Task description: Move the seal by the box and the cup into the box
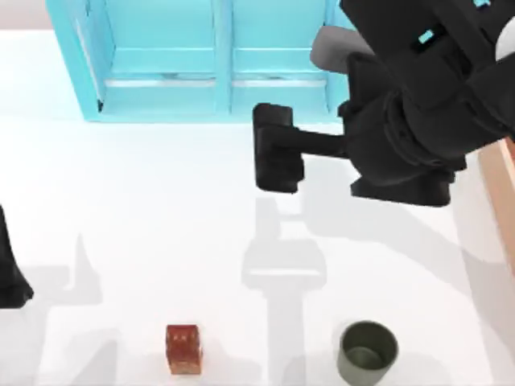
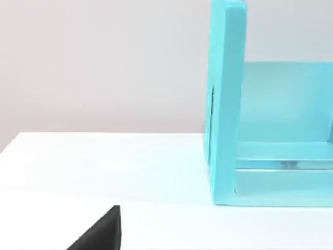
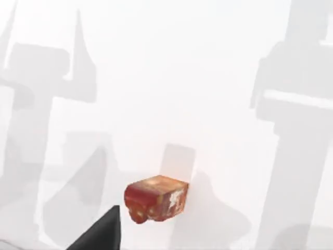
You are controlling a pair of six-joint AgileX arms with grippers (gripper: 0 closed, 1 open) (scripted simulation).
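The right gripper (image 1: 278, 149) hangs high over the middle of the worktop (image 1: 145, 217), just in front of the turquoise cabinet (image 1: 201, 64), holding nothing and touching nothing; whether its fingers are open or shut cannot be told. The left arm sits parked at the worktop's left edge.

Well apart from the right gripper, near the front edge, lies the seal (image 1: 183, 349), which the right wrist view shows tipped onto its side (image 3: 156, 199). It looks small, rigid and light, so it should tolerate a firm pinch across its flat block faces; the rounded knob would likely slip. To its right stands the cup (image 1: 368, 352), upright, stiff and probably smooth, best taken across its thick rim or one wall. A sliver of the tan box (image 1: 500, 189) shows at the right edge.
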